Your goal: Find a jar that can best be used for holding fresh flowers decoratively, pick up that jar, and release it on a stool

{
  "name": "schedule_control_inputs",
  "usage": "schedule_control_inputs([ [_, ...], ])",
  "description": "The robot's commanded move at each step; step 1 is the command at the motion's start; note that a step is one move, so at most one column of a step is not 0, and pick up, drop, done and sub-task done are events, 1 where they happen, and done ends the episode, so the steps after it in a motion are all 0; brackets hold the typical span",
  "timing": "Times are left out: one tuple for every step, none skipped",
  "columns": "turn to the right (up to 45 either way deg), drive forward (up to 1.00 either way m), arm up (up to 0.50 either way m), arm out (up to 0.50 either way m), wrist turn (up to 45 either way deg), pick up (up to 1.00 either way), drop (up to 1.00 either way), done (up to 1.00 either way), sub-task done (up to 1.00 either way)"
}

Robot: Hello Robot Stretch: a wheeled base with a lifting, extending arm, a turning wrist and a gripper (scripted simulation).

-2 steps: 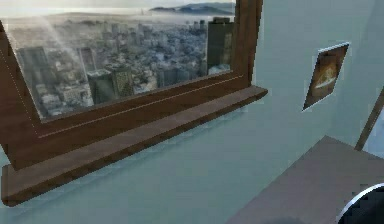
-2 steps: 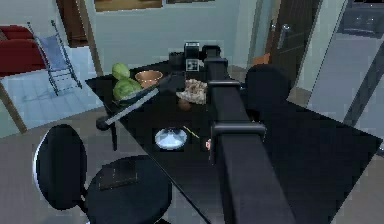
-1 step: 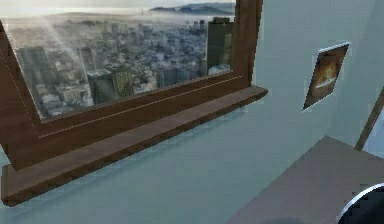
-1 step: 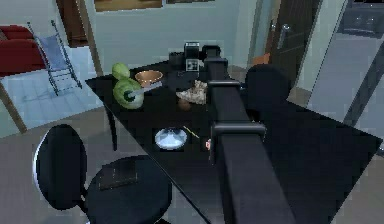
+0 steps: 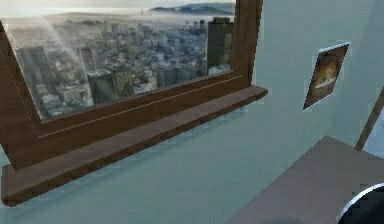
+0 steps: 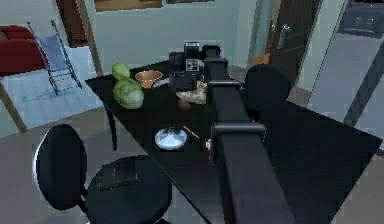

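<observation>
While the forward view's left is showing a wide window in a dark brown wooden frame, looking out over a grey city skyline, a small framed picture is hanging on the pale blue-green wall toward the right. A grey-brown flat surface is lying at the lower right.

At the arm side view's upper left, a red sofa is standing near a thin metal folding frame. At the lower left, a black chair with an oval back is sitting at a long black table. Two round green melon-like fruits, a shallow brown bowl and, lower in the frame, a pale round dish are resting on the tabletop.

Near the middle, the gripper is reaching out at the end of the dark square arm. A small brown pot-like thing is standing on the table just below it, too small to tell if it is the jar. Whether the gripper is holding anything cannot be told. Right of the arm, a second black chair is standing at the table.
</observation>
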Motion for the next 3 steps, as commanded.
schedule_control_inputs([
  [0.0, 0.00, -0.30, 0.00, 0.0, 0.00, 0.00, 0.00, 0.00],
  [0.0, 0.00, 0.00, 0.00, 0.0, 1.00, 0.00, 0.00, 0.00],
  [0.0, 0.00, 0.10, 0.00, 0.0, 0.00, 0.00, 0.00, 0.00],
])
